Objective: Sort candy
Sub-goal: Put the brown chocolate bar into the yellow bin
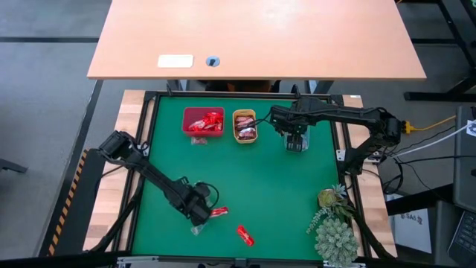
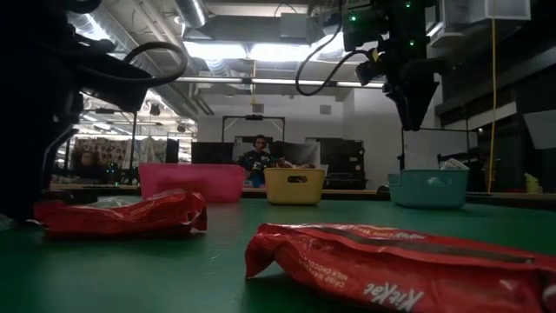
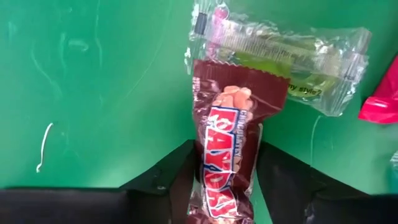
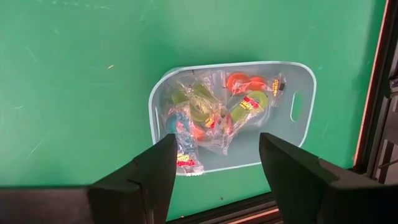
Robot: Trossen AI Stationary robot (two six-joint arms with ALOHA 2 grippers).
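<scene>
Two sweets overlap, so your left gripper (image 3: 225,180), closing around the brown bar (image 3: 225,143), could drag the clear candy (image 3: 280,53); right gripper (image 4: 214,168) hangs open over the teal tray (image 4: 298,134).

Across the frame we see a green mat (image 1: 253,186) under everything. At upper left of centre sits a red tray (image 1: 203,120) of shiny red wrappers, beside it a yellow-orange tray (image 1: 245,126) of brown ones. In the right wrist view, a pale teal tray (image 4: 298,81) holds clear wrappers with green, orange and red rings. In the left wrist view, a dark brown bar wrapper (image 3: 227,155) carries red-and-white lettering; above it lies a clear greenish wrapper (image 3: 280,53). Two red wrappers (image 1: 245,235) lie at lower centre.
</scene>
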